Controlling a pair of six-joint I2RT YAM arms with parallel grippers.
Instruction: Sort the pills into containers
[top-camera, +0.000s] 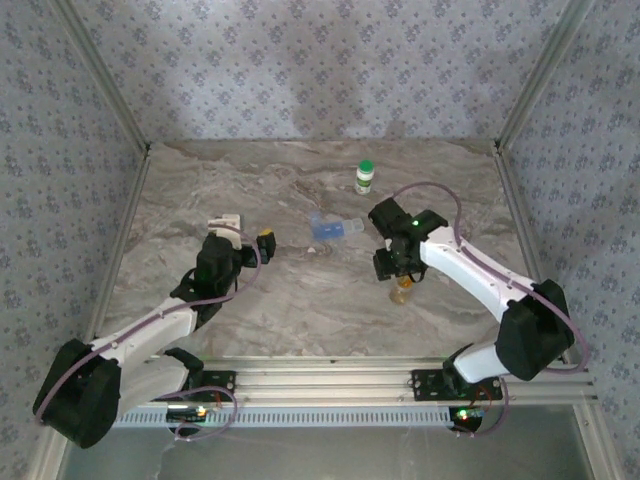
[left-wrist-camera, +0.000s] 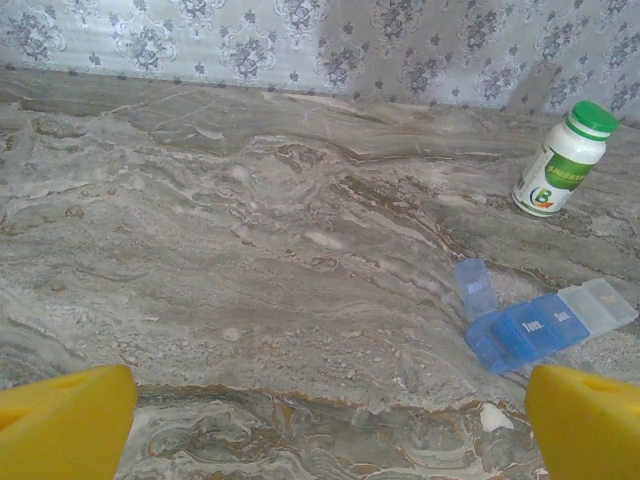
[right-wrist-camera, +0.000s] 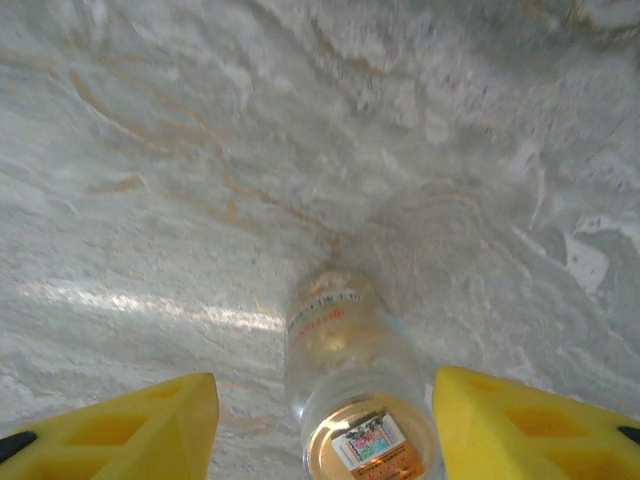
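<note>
The step in hand looks like fetching the pills. The right gripper (right-wrist-camera: 325, 410) is lowered over a small clear plastic bottle with a gold, label-printed end (right-wrist-camera: 345, 350), at the bottom centre of the right wrist view. Its yellow jaws are partly open and straddle the bottle. There is a clear gap on the picture's left and almost none on the right, so nothing is clamped yet. Whether the gold end is the cap or the base is hard to tell. The flat translucent blue plastic pill box (left-wrist-camera: 525, 330) lies on the grey marbled surface (left-wrist-camera: 250, 250), at the lower right of the left wrist view. One small flap at its left end is raised. In the top view it sits near the centre, between the two arms. A white bottle with a green cap (left-wrist-camera: 565, 160) stands upright at the upper right, well apart from the box. The left gripper (left-wrist-camera: 330, 410) has its jaws spread fully and holds nothing. The next move probably calls for centring the right jaws on the clear bottle, closing firmly without squeezing it out sideways, then lifting it toward the box.
</note>
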